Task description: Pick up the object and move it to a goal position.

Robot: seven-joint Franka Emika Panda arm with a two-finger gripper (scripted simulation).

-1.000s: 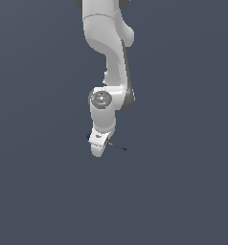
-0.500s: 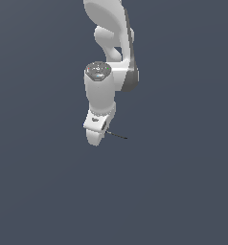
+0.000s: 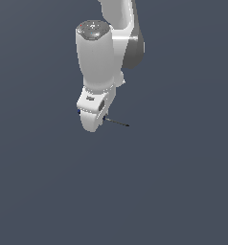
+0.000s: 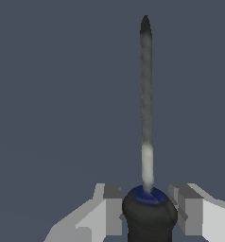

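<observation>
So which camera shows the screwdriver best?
The wrist view: the screwdriver fills the picture, its dark handle between the fingers and the whole shaft in sight. In the exterior view only its thin shaft shows, sticking out beside the gripper; the handle is hidden.

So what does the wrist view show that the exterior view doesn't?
Only the wrist view shows the gripper up close: its two fingers sit on either side of the screwdriver and its dark blue-and-black handle, with the shaft pointing up the picture. Whether the pads press the handle is not clear.

Only the exterior view shows the white arm reaching down from above.

Both show the thin shaft sticking out past the gripper against a plain grey background.
</observation>
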